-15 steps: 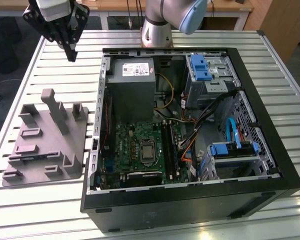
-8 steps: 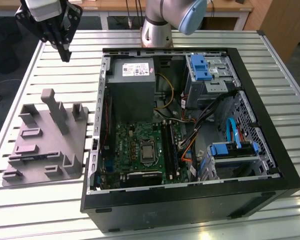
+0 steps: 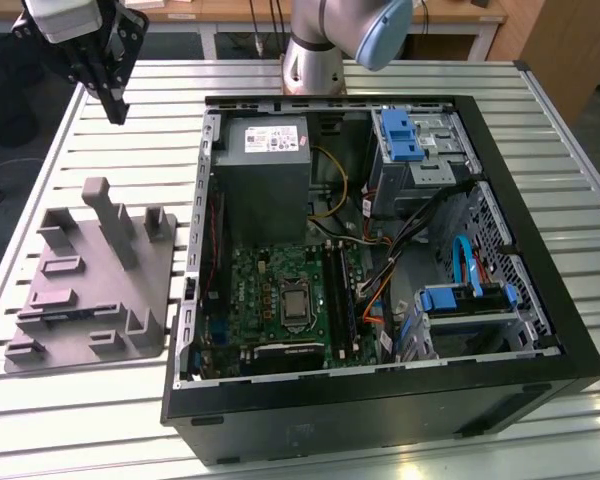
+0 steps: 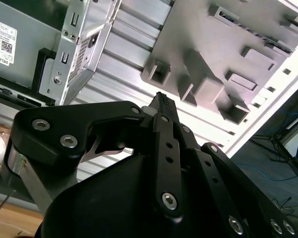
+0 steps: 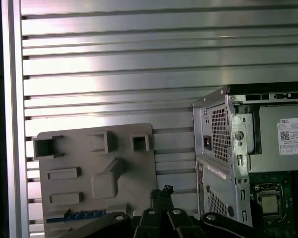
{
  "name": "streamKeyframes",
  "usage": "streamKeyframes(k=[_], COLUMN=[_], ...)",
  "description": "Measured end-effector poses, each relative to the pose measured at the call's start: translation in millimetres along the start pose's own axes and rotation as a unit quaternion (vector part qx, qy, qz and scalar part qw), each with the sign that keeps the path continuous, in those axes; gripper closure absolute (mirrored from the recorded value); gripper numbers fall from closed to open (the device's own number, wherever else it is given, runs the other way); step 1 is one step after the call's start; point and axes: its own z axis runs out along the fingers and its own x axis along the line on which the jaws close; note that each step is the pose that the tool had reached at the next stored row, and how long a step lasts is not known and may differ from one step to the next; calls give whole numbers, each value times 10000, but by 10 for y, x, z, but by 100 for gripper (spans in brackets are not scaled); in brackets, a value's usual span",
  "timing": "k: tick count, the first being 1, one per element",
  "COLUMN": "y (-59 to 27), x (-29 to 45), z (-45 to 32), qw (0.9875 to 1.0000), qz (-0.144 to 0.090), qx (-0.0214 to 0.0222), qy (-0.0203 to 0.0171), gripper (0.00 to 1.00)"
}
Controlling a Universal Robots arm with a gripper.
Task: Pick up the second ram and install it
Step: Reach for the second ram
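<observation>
Slatted metal table (image 3: 80, 420), exterior view: black gripper (image 3: 117, 110) is hung at twelve o'clock of the grey plastic fixture block (image 3: 95, 280), fingers (image 4: 164, 119) together, empty. Thin dark second ram (image 5: 74, 216) is well clear of those closed fingers.

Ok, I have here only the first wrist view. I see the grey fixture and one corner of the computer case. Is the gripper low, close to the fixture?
Observer: No. In the exterior view the gripper hangs well above the table, apart from the grey fixture.
Operator: Does it hold something?
Observer: In the second wrist view its fingertips meet, and nothing shows between them.
Operator: And the case, is it open?
Observer: Yes. The exterior view shows the case lying with its open side up, and the motherboard is exposed inside.
</observation>
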Motion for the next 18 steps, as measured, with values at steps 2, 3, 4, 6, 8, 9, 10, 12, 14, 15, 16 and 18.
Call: streamKeyframes(k=[2, 3, 4, 6, 8, 9, 10, 12, 14, 15, 16, 18], y=[-3, -4, -5, -6, -8, -9, -11, -13, -17, -19, -21, -26], x=[32, 46, 59, 83, 107, 122, 139, 175, 222, 248, 276, 333], z=[-1, -1, -1, -1, -2, -2, -2, -3, -4, -4, -5, -6], qw=[10000, 10000, 10000, 10000, 10000, 10000, 10000, 10000, 10000, 10000, 10000, 10000], qz=[-1, 0, 0, 0, 0, 0, 0, 0, 0, 0, 0, -1], qx=[0, 0, 0, 0, 0, 0, 0, 0, 0, 0, 0, 0], qy=[0, 0, 0, 0, 0, 0, 0, 0, 1, 0, 0, 0], gripper=[90, 90, 90, 90, 90, 90, 90, 90, 90, 90, 90, 90])
